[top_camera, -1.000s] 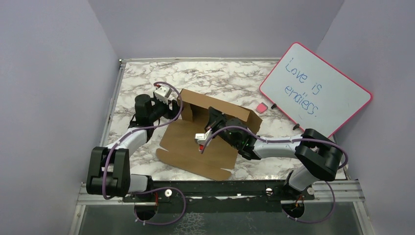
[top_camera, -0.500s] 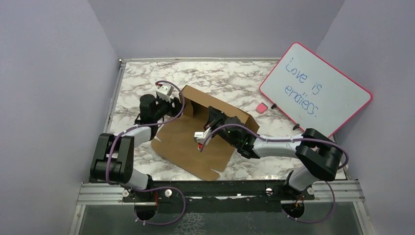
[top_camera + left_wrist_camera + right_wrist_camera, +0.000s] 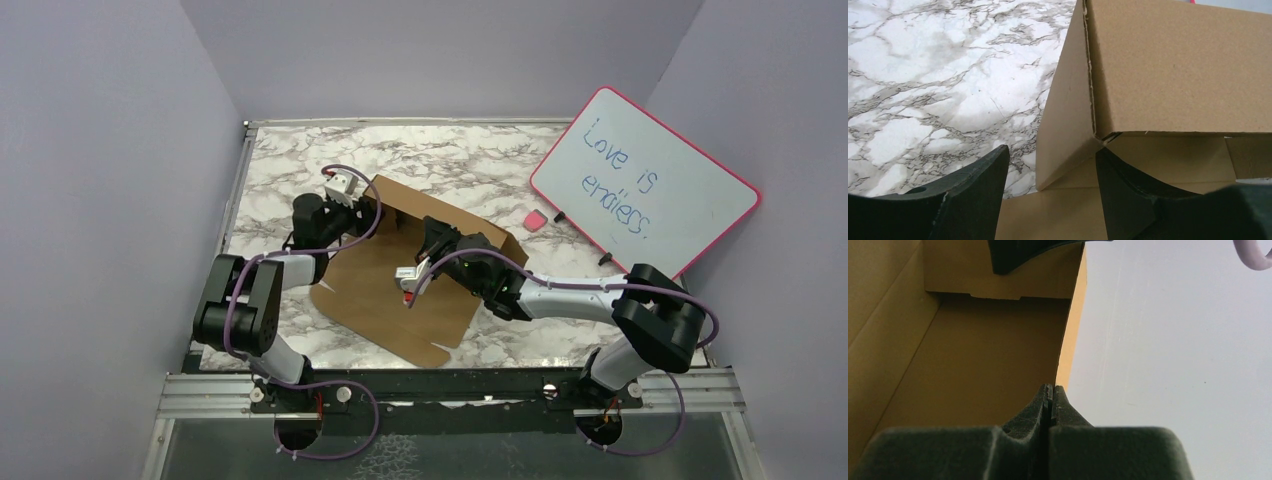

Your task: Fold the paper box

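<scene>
- The paper box (image 3: 395, 290) lies partly folded near the middle of the surface (image 3: 470, 165), far wall upright, flat panel toward the near edge.
- Left tool (image 3: 1050, 155): released, fingers straddling the box's left side flap.
- Right tool (image 3: 1050, 388): clenched, pads meeting, tips inside the box beside a wall's edge.

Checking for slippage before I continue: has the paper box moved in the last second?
Yes. The paper box's near flap swung left, away from the whiteboard; its far wall stayed put.

paper box (image 3: 375, 300) half-folded at frame centre, left gripper (image 3: 362, 214) at its upper-left corner, right gripper (image 3: 430, 232) inside, whiteboard (image 3: 690, 190) upper right
</scene>
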`<state>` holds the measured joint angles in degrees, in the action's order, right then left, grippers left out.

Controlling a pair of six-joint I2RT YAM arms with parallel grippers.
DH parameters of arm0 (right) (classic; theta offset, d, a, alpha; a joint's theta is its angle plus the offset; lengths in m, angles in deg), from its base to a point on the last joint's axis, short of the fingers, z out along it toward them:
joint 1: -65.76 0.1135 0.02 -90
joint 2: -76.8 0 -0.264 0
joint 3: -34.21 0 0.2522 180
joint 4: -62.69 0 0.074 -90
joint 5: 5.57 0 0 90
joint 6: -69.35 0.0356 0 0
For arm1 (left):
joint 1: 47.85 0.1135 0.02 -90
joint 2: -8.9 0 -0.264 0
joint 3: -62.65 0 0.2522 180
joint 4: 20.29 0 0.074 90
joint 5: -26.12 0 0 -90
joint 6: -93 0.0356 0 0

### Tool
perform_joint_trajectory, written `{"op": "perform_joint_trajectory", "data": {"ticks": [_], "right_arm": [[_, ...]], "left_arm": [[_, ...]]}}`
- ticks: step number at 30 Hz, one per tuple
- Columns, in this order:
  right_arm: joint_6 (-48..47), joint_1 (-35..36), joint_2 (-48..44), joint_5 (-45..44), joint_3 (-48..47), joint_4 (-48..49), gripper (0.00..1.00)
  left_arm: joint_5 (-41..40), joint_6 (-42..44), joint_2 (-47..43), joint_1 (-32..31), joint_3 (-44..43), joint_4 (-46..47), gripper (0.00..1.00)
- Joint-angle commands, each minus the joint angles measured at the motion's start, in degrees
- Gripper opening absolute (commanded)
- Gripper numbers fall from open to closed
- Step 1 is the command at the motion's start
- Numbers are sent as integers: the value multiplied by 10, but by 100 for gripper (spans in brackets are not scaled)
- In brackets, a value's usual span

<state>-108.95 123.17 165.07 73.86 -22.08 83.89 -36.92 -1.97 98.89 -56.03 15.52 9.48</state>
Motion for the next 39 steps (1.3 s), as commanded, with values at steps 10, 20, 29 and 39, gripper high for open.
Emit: {"op": "perform_joint_trajectory", "data": {"ticks": [10,20,29,39], "right_arm": [[53,10,6,59,-5,-53,1],[81,10,6,68,-18,-86,1],[107,9,24,60,-36,-110,1],[135,7,41,55,-63,-136,1]], "left_arm": [[-170,-57,41,-53,27,161,49],[-305,-69,85,-80,101,353,32],[-452,-88,87,-111,109,354,32],[-616,-78,87,-161,89,340,33]]}}
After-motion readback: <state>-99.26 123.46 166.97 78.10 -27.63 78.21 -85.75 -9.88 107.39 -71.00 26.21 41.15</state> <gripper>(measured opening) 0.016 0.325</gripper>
